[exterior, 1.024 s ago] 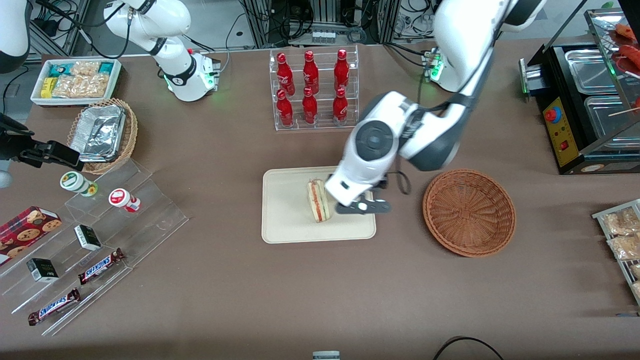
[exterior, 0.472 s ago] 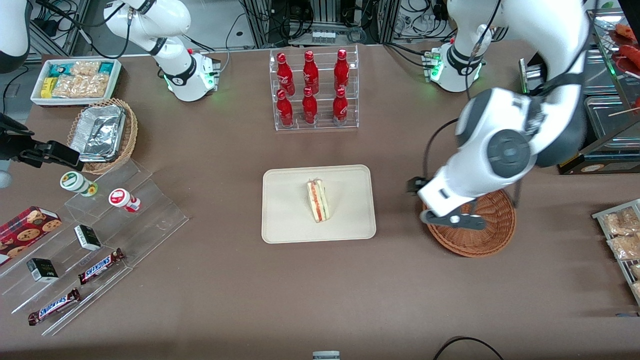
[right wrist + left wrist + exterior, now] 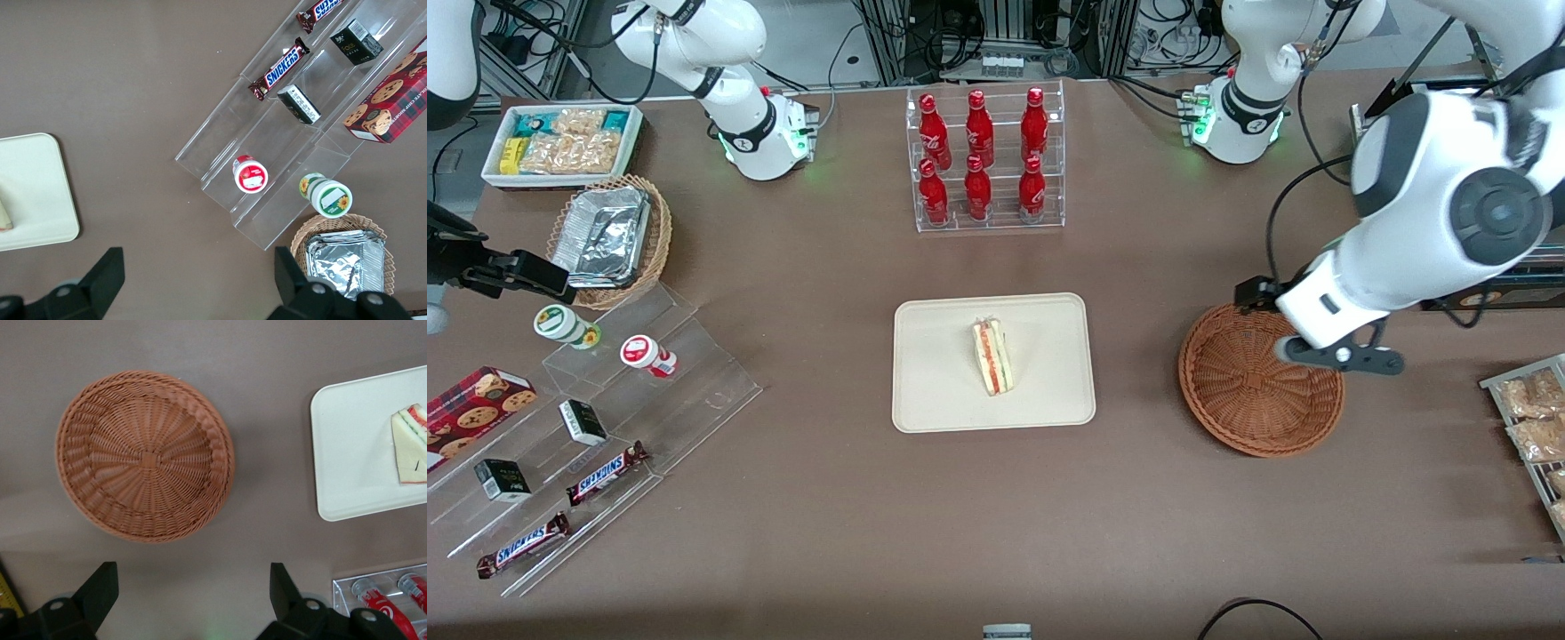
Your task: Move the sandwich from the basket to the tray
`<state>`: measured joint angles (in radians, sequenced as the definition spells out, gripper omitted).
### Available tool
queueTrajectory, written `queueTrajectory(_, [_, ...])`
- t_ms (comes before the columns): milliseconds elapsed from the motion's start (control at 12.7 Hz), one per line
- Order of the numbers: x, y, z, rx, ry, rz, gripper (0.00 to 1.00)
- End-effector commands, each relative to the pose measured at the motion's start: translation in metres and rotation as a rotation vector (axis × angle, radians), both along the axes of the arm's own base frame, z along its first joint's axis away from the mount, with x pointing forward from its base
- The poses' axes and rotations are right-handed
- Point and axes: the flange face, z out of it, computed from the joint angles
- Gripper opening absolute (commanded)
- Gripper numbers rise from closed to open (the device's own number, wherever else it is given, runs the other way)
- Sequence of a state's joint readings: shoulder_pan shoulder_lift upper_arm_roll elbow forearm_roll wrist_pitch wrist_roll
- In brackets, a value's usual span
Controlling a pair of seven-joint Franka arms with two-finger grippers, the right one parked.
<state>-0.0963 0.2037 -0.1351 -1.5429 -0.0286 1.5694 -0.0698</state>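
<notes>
Hovering above the worktop (image 3: 1103, 498) with my gripper (image 3: 190, 603) spread wide and carrying nothing, I hang just past the wicker basket (image 3: 1261, 380), off its rim at about two o'clock in the front view, toward the working arm's end. The basket sits bare, its woven floor showing, since its load is out. The wrapped sandwich wedge (image 3: 992, 357) stands on edge near the middle of the cream tray (image 3: 934, 400), its filling stripe facing up, well inside the low rim. From the sandwich, the basket lies at three o'clock, well apart. I judge the placement done.
</notes>
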Motion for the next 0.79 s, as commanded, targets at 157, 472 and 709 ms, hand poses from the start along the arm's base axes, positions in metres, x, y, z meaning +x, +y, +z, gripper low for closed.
queueTrajectory(157, [-0.026,0.052,0.045,0.017,-0.013,0.040,1.00])
queueTrajectory(472, [-0.042,0.065,0.077,0.080,-0.061,0.047,1.00])
queueTrajectory(709, [-0.052,0.072,0.087,0.084,-0.055,0.062,1.00])
